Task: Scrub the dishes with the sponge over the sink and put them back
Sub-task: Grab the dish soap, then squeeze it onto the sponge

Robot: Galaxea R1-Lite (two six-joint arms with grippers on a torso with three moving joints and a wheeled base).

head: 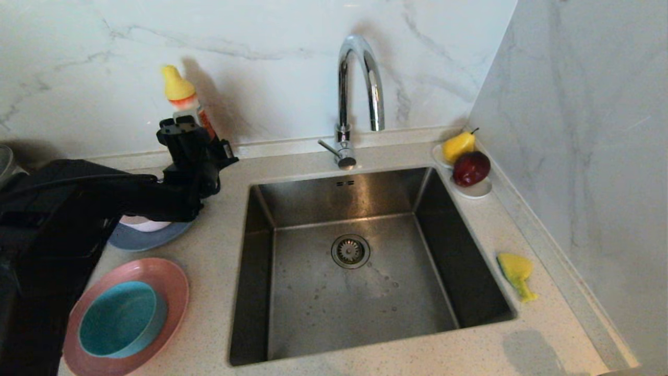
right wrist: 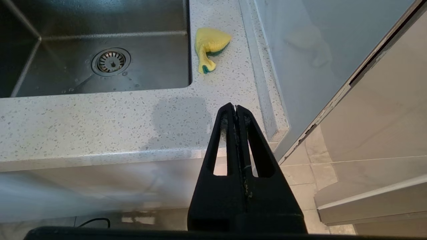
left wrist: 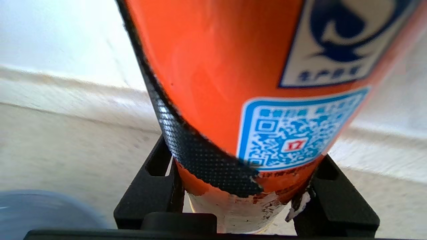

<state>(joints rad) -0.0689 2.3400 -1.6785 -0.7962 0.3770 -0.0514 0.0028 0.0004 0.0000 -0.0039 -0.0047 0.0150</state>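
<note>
Left wrist view showed the left gripper clamped on an orange bottle, one black finger on each side of its lower body, the bottle's blue code label and peeling base filling most of that picture. From the head view, the same gripper stood at the back left of the table, near the marble wall, with the bottle's yellow cap rising above it.

Just beneath that arm sat a pale bowl on a grey-blue plate, both partly hidden by the arm. Nearer the front edge on the left lay a pink plate with a teal bowl resting in it.

To the right of these was the sink, its round drain strainer in the middle of the floor and the chrome faucet arching over its back rim. At the back right corner a small white dish held a yellow pear and a dark red fruit.

On the table to the right of the sink lay the sponge, bent, yellow with a green layer, touching nothing else.

Right wrist view showed the right gripper pressed together and holding nothing, off the table's front right corner, well apart from the sponge.
</note>
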